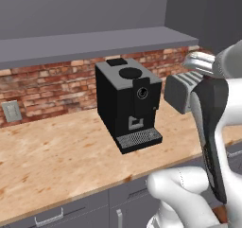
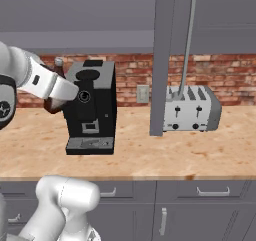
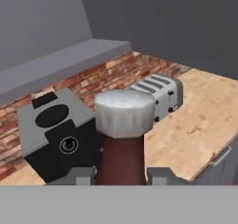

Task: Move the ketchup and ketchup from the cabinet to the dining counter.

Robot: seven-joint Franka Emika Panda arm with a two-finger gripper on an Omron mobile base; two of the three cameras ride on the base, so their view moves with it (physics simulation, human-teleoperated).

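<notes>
The worktop point(image 1: 56, 151) by the brick wall carries a coffee machine point(image 2: 90, 107) and, further along, a toaster point(image 2: 192, 109). Beside the coffee machine, the tool point(image 3: 122, 174) pinches one ketchup point(image 3: 123, 139) by its neck. That bottle looks out of the cabinet point(image 2: 165, 50) but not yet at the dining counter, and the second is presumably still to fetch.

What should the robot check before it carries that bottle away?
1. Grip: gripper shut on the ketchup, a finger on each side of the neck: ok.
2. Cap on: ok.
3. Bottle lifted off the counter: ok, it hangs beside the coffee machine.
4. Room from the coffee machine: cannot tell, they look close.
5. Open cabinet door near the toaster, apart from the arm: ok.
6. Second bottle's place: cannot tell.
</notes>
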